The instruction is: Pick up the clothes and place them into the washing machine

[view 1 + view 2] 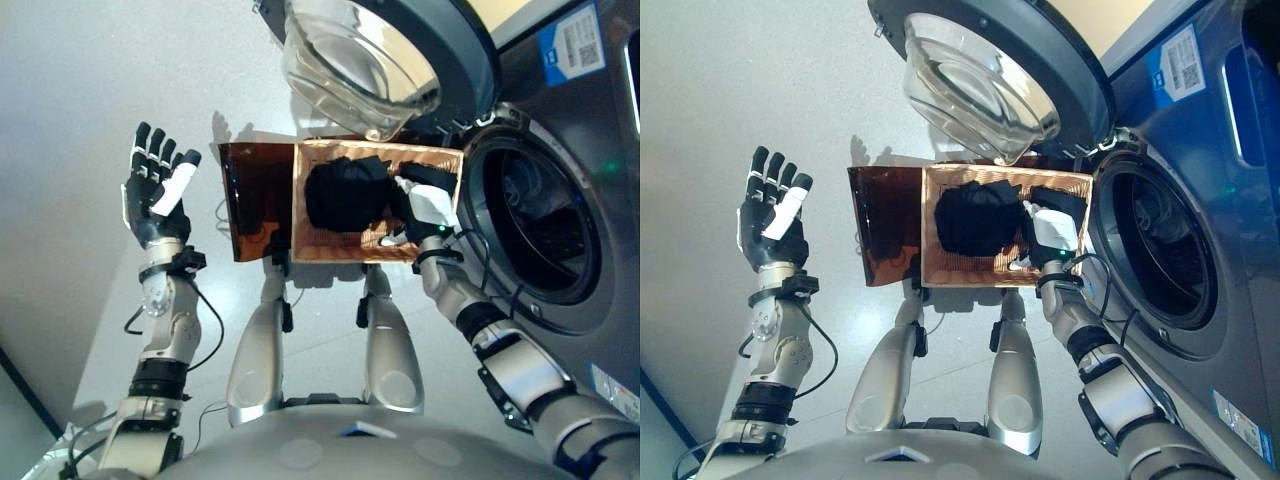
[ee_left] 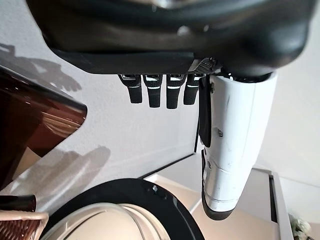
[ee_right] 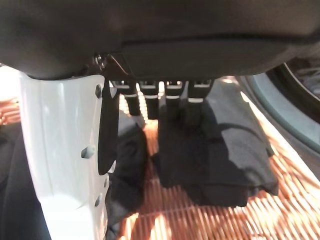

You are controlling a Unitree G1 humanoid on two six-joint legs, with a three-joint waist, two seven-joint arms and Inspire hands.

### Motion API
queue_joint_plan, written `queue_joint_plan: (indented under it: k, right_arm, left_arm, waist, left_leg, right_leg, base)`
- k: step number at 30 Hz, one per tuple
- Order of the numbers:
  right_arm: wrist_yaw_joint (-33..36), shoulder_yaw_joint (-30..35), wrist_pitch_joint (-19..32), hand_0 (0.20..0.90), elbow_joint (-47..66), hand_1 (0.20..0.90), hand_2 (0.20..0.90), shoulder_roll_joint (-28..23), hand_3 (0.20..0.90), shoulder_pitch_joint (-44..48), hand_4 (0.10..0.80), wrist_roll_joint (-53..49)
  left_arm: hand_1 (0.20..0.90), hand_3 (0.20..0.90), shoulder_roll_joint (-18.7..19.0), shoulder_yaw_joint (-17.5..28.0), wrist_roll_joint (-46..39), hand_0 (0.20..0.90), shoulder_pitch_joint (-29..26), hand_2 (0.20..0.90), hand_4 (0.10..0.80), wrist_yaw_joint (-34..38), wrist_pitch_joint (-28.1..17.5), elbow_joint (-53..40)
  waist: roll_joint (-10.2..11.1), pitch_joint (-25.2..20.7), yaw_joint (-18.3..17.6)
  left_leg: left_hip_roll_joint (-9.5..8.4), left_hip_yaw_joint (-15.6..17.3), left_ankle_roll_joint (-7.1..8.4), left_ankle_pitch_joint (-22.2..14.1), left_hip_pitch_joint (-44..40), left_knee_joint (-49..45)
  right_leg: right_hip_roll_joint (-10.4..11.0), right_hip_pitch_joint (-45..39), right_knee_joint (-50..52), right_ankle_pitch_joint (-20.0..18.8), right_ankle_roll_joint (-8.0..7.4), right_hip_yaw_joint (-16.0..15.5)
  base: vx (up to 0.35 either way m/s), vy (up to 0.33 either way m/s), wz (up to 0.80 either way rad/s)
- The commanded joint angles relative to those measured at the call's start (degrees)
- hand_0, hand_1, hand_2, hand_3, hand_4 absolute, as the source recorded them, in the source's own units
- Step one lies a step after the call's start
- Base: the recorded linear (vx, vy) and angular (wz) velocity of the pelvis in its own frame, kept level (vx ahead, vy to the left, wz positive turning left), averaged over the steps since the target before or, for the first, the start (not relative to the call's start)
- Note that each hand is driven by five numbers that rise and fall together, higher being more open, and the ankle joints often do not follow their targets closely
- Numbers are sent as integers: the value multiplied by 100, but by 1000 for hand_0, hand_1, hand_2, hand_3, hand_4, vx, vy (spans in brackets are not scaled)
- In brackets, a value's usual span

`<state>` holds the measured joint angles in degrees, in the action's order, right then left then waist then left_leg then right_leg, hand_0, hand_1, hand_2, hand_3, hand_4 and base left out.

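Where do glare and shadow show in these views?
Left eye view: glare on the glass door, arm shadows on the floor. Right wrist view: the right hand shades the clothes, and light stripes fall across the basket.

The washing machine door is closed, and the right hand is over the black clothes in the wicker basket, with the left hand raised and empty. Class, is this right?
Not quite: the washing machine door is swung wide open, as the left eye view shows. The rest holds: the right hand is over the black clothes in the wicker basket, and the left hand is raised and empty.
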<state>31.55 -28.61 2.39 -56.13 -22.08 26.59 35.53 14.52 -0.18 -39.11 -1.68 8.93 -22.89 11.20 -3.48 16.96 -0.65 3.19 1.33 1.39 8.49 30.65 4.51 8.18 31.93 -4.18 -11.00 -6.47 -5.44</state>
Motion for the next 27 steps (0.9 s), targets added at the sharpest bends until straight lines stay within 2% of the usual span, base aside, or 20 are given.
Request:
queue_joint_plan:
  k: [1, 12, 17, 22, 27]
  right_arm:
    - [473, 201, -140, 900, -129, 900, 900, -229, 900, 97, 800, -25]
    - [671, 397, -251, 900, -268, 900, 900, -471, 900, 344, 800, -133]
    - [768, 578, -294, 900, -99, 900, 900, -661, 900, 428, 800, -168]
    - [863, 796, -203, 900, 421, 900, 900, -840, 900, 250, 800, -201]
    - [892, 1018, 120, 900, 1059, 900, 900, -847, 900, -208, 800, -342]
  left_arm:
    - [900, 900, 403, 318, 89, 900, 236, 900, 800, 2, -636, -685]
    - [900, 900, 477, 322, 85, 900, 229, 900, 800, 6, -636, -708]
    - [900, 900, 500, 459, 72, 900, 269, 900, 800, 10, -628, -731]
    - [900, 900, 484, 492, 96, 900, 278, 900, 800, -15, -640, -665]
    - [900, 900, 408, 475, 151, 900, 234, 900, 800, -5, -692, -547]
  waist:
    - [99, -408, 26]
    - [66, -378, 35]
    - [42, -310, 23]
    - [55, -315, -11]
    - [95, -430, -100]
  left_leg:
    - [77, -13, 519, -124, 138, 49]
    - [92, -2, 513, -132, 255, 49]
    - [96, 29, 513, -128, 327, 49]
    - [120, 61, 512, -128, 359, 49]
    - [155, 80, 492, -171, 302, 49]
  right_leg:
    - [280, 616, 186, -155, -219, -41]
    - [286, 750, 175, -176, -223, -12]
    - [270, 850, 173, -191, -218, 23]
    - [257, 900, 178, -191, -221, 51]
    - [244, 885, 189, -166, -232, 64]
  base:
    - [0, 0, 0]
    - [0, 0, 0]
    - [0, 0, 0]
    - [7, -7, -2]
    - [19, 1, -1]
